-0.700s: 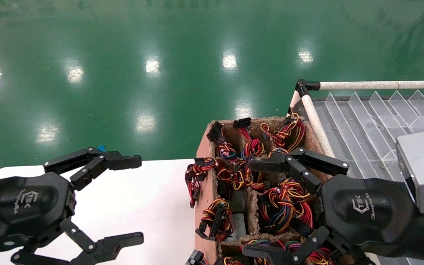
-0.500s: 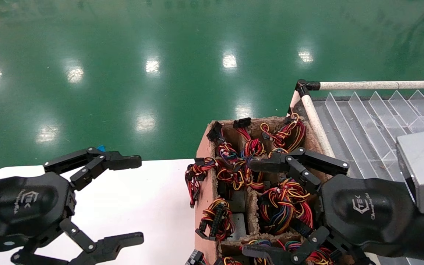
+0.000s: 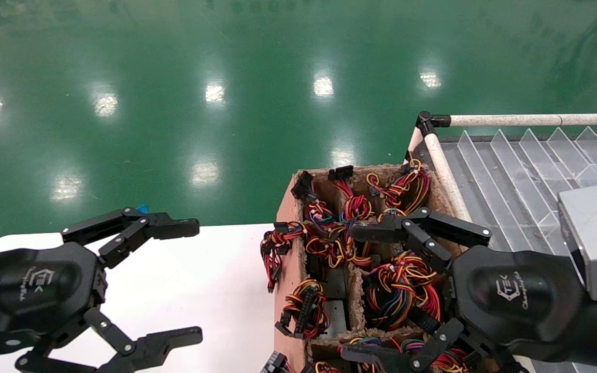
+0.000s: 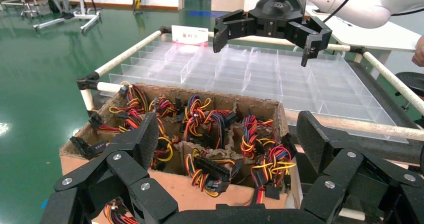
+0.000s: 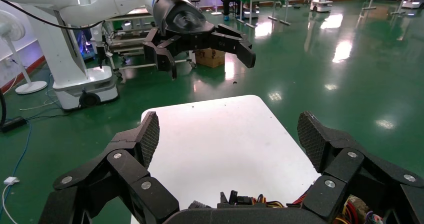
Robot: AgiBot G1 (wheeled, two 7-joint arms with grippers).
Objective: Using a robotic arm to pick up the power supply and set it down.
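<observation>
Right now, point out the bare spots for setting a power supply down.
The white tabletop is bare between the open left gripper and the brown cardboard box. That box is crowded with red-yellow-black wire bundles beneath the open right gripper.

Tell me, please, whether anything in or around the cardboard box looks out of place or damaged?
Yes: one wire bundle spills over the cardboard box's left wall onto the white table, and the box's rim looks ragged and torn.

White table (image 3: 189,280) with rounded corners sits under the left gripper's spread fingers (image 3: 166,228) with its top bare there, and a brown cardboard box (image 3: 287,207) stuffed with wire bundles (image 3: 399,290) butts against its edge, right under the right gripper's fingers (image 3: 381,230).
</observation>
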